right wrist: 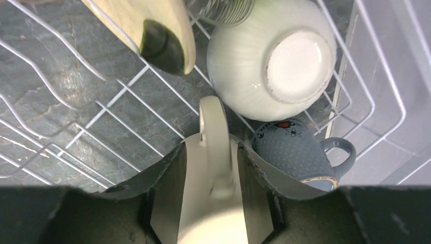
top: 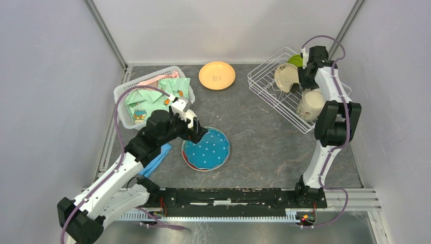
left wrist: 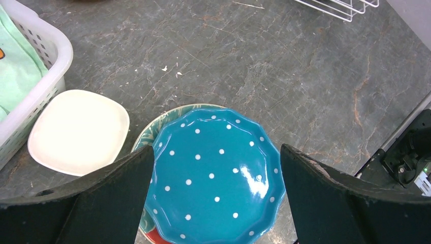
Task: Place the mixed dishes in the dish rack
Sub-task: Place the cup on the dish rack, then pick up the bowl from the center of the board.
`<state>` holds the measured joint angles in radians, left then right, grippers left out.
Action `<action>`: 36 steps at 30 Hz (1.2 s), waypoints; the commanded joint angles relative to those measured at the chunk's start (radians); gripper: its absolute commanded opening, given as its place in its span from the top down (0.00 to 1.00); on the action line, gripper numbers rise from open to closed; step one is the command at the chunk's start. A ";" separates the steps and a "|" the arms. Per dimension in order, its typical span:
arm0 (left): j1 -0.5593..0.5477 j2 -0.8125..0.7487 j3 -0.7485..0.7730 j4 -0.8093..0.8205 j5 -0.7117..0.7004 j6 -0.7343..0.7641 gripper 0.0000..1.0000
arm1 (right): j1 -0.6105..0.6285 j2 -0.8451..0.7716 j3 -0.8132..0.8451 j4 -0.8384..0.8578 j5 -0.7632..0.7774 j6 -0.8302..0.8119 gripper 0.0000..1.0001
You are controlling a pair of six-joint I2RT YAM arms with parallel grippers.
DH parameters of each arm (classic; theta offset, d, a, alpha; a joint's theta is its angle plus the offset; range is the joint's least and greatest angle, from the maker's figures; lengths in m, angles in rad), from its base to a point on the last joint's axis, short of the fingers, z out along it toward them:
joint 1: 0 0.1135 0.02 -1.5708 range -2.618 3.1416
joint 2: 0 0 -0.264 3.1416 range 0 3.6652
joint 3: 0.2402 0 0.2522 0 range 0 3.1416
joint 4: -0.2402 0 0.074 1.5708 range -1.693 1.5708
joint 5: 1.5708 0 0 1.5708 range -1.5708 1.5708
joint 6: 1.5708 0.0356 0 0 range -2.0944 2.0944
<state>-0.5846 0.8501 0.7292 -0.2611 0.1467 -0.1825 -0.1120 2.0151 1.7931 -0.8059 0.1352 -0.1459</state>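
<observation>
Left gripper: my jaws spread wide, hovering over blue dotted plate, which tops small stack on table. Cream plate beside stack, next to basket. Orange plate lies on table, outside rack.

Right gripper: inside rack, cream mug between my fingers, handle toward camera. Clamped or loose, cannot tell. Upturned white bowl and grey cup just beyond, in rack.
</observation>
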 commanded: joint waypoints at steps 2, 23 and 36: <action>0.000 -0.019 0.000 0.002 -0.020 0.066 0.00 | -0.011 -0.014 0.081 0.030 -0.029 -0.001 0.51; 0.000 0.032 0.014 -0.045 -0.138 0.055 0.00 | 0.059 -0.394 -0.173 0.086 -0.076 0.085 0.09; 0.002 0.133 0.027 -0.120 -0.344 -0.083 0.02 | 0.246 -0.726 -0.637 0.399 -0.108 0.207 0.02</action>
<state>-0.5846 0.9424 0.7300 -0.3565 -0.1223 -0.1932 0.0811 1.3708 1.2587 -0.5636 0.0254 -0.0109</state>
